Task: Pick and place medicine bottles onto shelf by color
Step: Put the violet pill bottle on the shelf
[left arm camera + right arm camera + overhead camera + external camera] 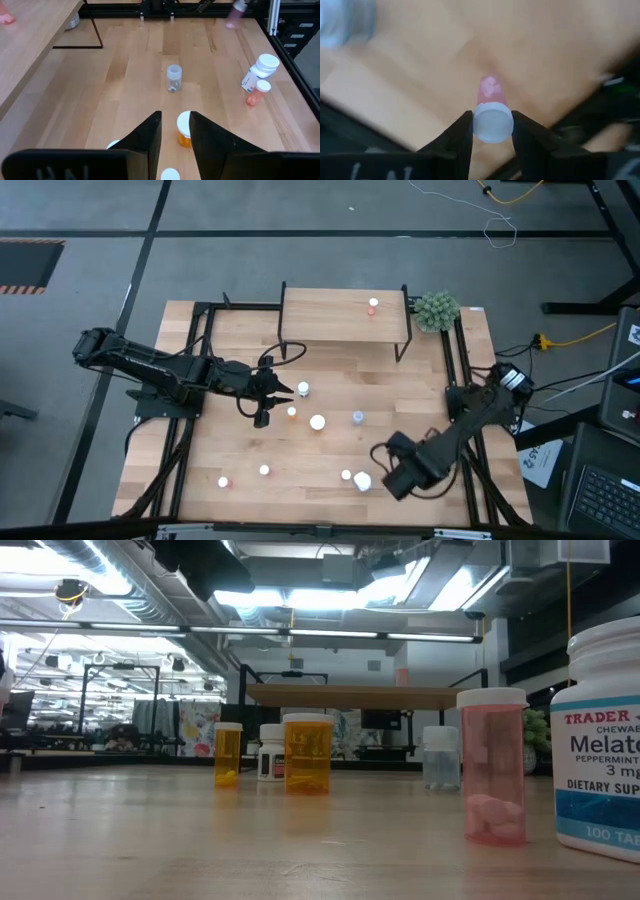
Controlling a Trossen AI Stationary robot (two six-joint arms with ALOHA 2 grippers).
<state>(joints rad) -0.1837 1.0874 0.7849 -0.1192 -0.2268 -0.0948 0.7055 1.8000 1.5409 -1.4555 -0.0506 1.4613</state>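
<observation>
Near the table's front right corner, the right hand [491,125] is clamped on a pink bottle [491,97] by its white cap. Carry it level, high enough to clear the other bottles [318,422], and set it by the pink one [373,305] already on the shelf [330,315]. Left hand [175,132], mid-table toward the left, fingers apart, holds nothing.
</observation>
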